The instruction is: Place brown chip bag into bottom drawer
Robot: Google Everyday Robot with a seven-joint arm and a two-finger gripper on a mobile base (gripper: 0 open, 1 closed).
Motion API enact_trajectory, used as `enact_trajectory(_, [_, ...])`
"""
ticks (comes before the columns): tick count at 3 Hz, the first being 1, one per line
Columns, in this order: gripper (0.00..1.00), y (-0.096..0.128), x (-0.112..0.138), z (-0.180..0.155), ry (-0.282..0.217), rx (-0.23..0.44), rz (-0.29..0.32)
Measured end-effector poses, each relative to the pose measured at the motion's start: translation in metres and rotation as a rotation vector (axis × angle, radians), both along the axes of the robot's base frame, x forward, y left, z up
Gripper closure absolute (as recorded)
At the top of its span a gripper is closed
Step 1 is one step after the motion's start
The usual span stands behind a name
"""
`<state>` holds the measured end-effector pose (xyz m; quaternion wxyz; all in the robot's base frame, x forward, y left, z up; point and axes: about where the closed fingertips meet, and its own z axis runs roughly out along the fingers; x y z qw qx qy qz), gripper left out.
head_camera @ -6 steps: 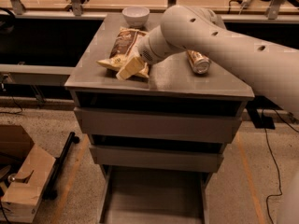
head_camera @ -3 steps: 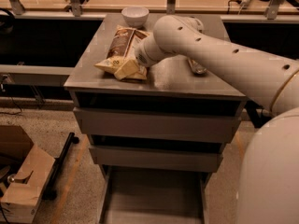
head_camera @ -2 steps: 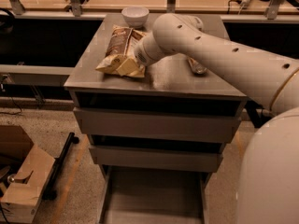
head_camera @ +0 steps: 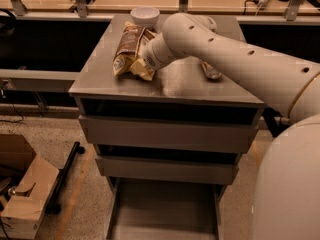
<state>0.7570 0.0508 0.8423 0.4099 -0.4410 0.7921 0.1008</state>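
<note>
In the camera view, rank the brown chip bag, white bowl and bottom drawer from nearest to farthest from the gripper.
The gripper is over the left of the cabinet top.
1. Crinkly brown chip bag, right at the gripper.
2. Round white bowl, at the top's back edge.
3. Grey bottom drawer, pulled open by the floor.

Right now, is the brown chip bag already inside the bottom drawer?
No, the brown chip bag is on the cabinet top with the hand at its near end, while the bottom drawer stands open below.
</note>
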Motion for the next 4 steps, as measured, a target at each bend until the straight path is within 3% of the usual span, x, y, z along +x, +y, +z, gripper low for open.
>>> enact_trajectory(2, [1.0, 0.0, 0.0, 0.0, 0.0, 0.0, 0.0])
enact_trajectory(4, [1.0, -0.004, -0.027, 0.026, -0.032, -0.075, 0.006])
